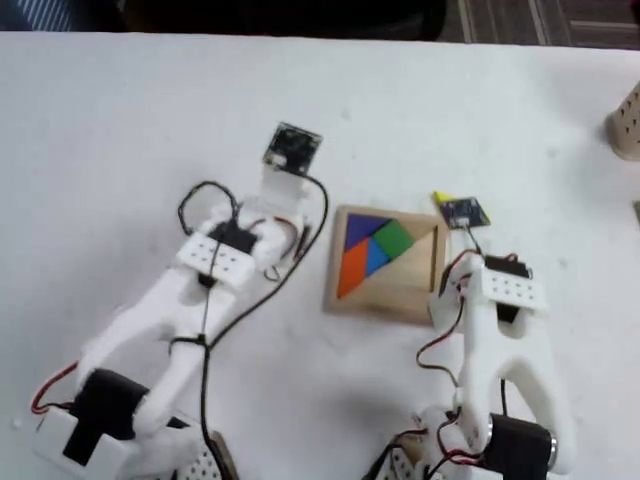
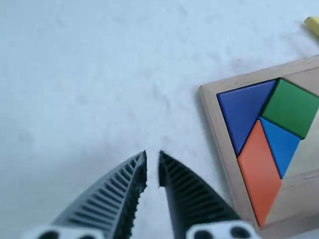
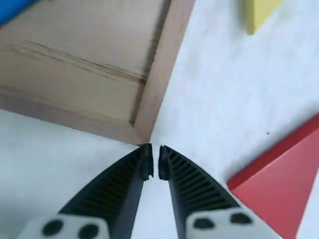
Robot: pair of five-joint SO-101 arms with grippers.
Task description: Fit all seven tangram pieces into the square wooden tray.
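The square wooden tray (image 1: 412,276) lies between the two arms. In its left part sit a dark blue triangle (image 1: 360,230), a green piece (image 1: 393,238), a light blue triangle (image 1: 377,258) and an orange piece (image 1: 352,268). In the left wrist view, my left gripper (image 2: 152,158) is shut and holds nothing, over bare table just off the tray (image 2: 213,115). My right gripper (image 3: 155,152) is shut too, with its tips at an outer corner of the tray (image 3: 160,74). A yellow piece (image 3: 259,12) and a red triangle (image 3: 281,181) lie on the table beside it. The yellow piece (image 1: 442,198) peeks out by the right arm's camera.
A tan perforated object (image 1: 627,125) stands at the right edge of the white table. The table's far edge (image 1: 300,36) runs along the top. Black and red cables (image 1: 205,340) trail along both arms near the front.
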